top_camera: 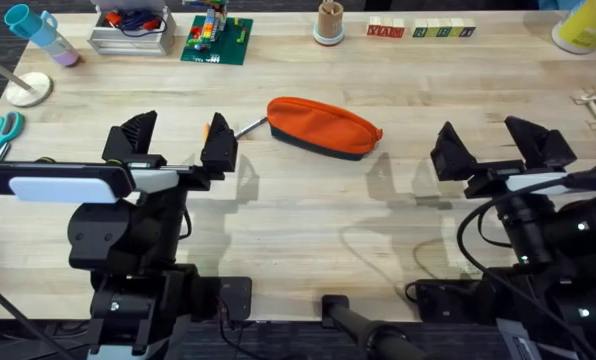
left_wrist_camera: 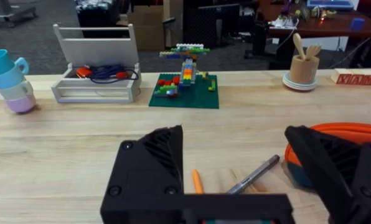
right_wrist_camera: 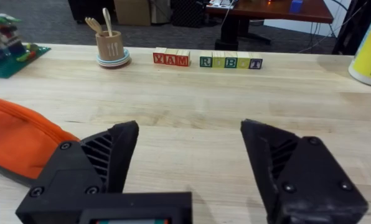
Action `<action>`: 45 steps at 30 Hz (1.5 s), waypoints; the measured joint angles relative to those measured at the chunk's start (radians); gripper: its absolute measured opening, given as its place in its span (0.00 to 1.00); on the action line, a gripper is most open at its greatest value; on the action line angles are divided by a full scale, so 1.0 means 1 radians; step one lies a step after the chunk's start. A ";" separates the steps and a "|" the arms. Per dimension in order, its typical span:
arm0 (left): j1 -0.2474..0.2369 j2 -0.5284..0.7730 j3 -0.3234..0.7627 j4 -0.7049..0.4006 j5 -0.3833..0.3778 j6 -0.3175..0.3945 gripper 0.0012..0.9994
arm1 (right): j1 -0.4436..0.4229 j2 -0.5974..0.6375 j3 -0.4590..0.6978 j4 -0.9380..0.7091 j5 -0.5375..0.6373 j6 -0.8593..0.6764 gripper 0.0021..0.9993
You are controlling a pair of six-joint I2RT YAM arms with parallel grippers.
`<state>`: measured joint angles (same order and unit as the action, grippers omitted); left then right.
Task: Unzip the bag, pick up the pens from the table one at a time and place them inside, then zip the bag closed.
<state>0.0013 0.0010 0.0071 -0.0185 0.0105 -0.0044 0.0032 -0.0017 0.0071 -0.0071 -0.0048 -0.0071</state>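
The table (top_camera: 308, 200), a pale wood top with plank grain, is carrying everything else. The left arm is reaching forward from the lower left, its end effector (top_camera: 178, 140) standing wide open and holding nothing; the right arm is doing likewise at the lower right, its end effector (top_camera: 493, 145) also spread wide and empty. The bag (top_camera: 323, 127), orange with a dark bottom strip, is lying on its side near the table's middle, between the two end effectors and slightly beyond them, with its zipper closed as far as can be seen. The pens are resting just left of the bag: the silvery pen (left_wrist_camera: 254, 174) is lying slanted with one end near the bag's end, and the orange pen (left_wrist_camera: 197, 182) is lying just beside it, partly hidden by the left end effector's finger.
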 joint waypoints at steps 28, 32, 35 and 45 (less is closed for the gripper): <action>0.000 0.000 0.015 0.007 0.000 0.004 0.99 | 0.000 0.001 0.000 0.191 0.000 0.000 1.00; 0.001 0.001 0.068 -0.007 0.000 0.004 0.99 | 0.000 0.001 0.006 0.189 0.000 0.000 1.00; 0.001 0.030 0.126 -0.007 0.000 0.004 0.99 | 0.000 0.001 0.032 0.187 0.000 0.000 1.00; 0.001 0.357 0.436 -0.137 0.000 0.005 0.99 | 0.000 0.079 0.223 0.104 0.000 0.000 1.00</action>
<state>0.0025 0.3582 0.4428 -0.1558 0.0101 0.0002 0.0032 0.0774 0.2302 0.0966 -0.0048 -0.0071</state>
